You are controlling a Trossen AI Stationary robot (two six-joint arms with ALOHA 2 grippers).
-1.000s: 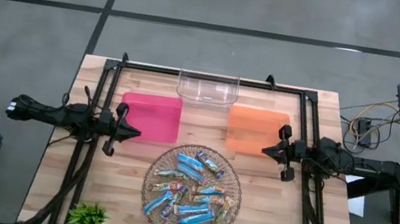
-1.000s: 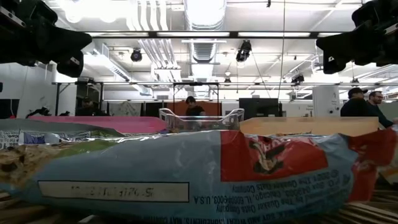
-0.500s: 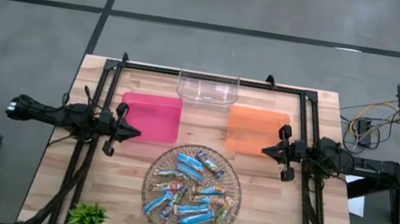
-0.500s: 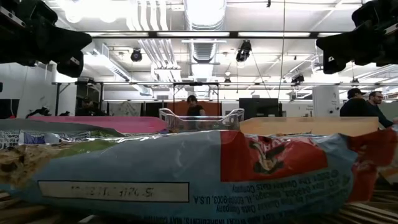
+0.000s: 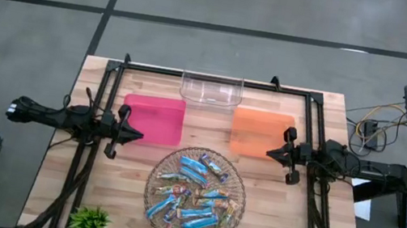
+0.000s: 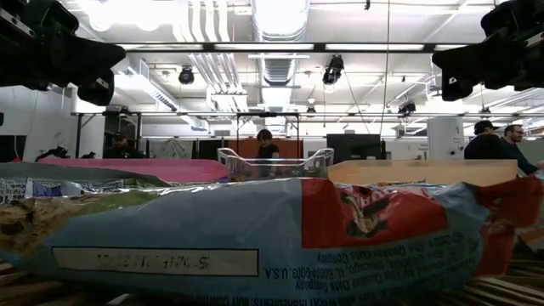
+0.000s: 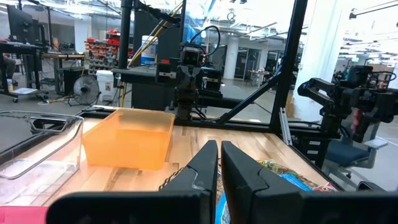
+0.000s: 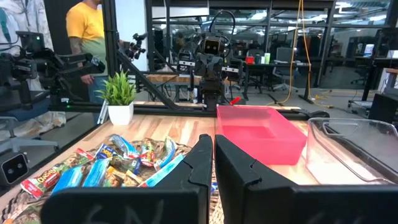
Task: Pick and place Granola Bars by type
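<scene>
Many granola bars (image 5: 192, 197) in shiny wrappers, mostly blue, lie heaped in a round wire basket (image 5: 158, 174) at the table's near middle; one wrapper fills the low view (image 6: 255, 238). They also show in the right wrist view (image 8: 112, 163). My left gripper (image 5: 139, 136) hangs shut and empty at the pink tray's left near corner. My right gripper (image 5: 269, 152) hangs shut and empty at the orange tray's right near corner. Both are above the table.
A pink tray (image 5: 153, 118), a clear bin (image 5: 211, 89) and an orange tray (image 5: 260, 133) stand along the far half. A small green plant (image 5: 89, 221) stands at the near left corner. A black frame (image 5: 103, 74) rims the table. People stand in the room behind (image 8: 87, 37).
</scene>
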